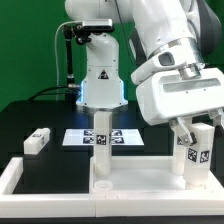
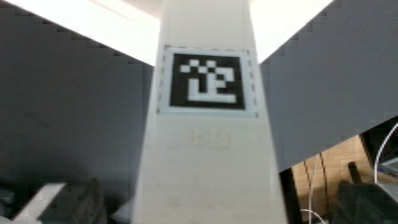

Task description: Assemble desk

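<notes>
Midway through the desk assembly, the white plastic rectangular tabletop panel (image 1: 130, 180) is seen lying flat at the front of the black table (image 1: 30, 115), hemmed by the long low white border rail (image 1: 20, 172). Three short white block legs are already stood upright on it: one (image 1: 99, 140) near the middle of the exterior view, the other (image 1: 191, 152) two at that view's right, directly under the arm. A fourth white block leg (image 1: 37, 140) is left lying on the table at the exterior view's left, well apart from the panel. At least that loose leg, it is judged, remains to be fitted. The two-finger gripper (image 1: 193, 125) is held spread wide around the top of the right-hand leg, with nothing clamped; in the wrist view the leg (image 2: 214, 140) fills the middle of the frame between dark finger faces set clear of its sides. The parts are smooth, matt, square-edged plastic, each marked with a crisp black-and-white square tag (image 2: 212, 83). The flat marker board (image 1: 90, 137) is seen behind the panel, partly hidden by the middle leg.
</notes>
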Tool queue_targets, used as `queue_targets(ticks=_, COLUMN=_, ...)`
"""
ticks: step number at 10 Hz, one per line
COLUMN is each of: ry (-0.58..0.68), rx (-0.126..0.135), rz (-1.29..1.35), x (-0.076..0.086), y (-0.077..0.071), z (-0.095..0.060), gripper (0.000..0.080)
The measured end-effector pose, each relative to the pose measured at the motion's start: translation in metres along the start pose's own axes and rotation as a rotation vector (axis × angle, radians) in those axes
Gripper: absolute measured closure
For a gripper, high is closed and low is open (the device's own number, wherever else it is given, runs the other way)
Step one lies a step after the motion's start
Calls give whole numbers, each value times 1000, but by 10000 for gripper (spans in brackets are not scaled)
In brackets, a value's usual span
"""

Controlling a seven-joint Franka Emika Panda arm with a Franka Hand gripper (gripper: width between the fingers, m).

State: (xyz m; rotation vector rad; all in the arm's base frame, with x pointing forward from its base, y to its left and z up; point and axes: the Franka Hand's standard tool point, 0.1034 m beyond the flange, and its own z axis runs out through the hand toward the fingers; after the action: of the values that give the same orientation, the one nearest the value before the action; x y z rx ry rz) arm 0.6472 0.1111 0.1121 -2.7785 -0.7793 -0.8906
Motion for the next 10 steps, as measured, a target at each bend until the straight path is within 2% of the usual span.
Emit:
queue_targets(ticks=1, ry=-2, rx=2, rz=1, x=1, y=0, z=0, gripper=150)
queue_targets(ticks=2, ry=-24, rx=13, rz=-1, x=5, y=-1, z=-8, gripper=150)
queue_targets(ticks=3, ry=-34, rx=12, rz=-16, x=16, y=2, z=-23, gripper=150)
queue_targets(ticks=4, ry=-34, rx=7, rz=-23, x=23, y=5, z=-31, gripper=150)
queue_targets(ticks=6, ry=-35, rx=6, rz=-27, x=26, y=6, z=-35, gripper=150)
queue_targets(ticks=8, ry=-53, rx=20, rz=-20, x=25, y=2, z=-34, gripper=150)
queue_targets(ticks=9, ry=-107, rx=55, rz=45, x=24, y=-7, z=-33, gripper=150)
queue_targets(ticks=10, ry=-186, rx=79, rz=114, x=34, y=-19, z=-36, gripper=150)
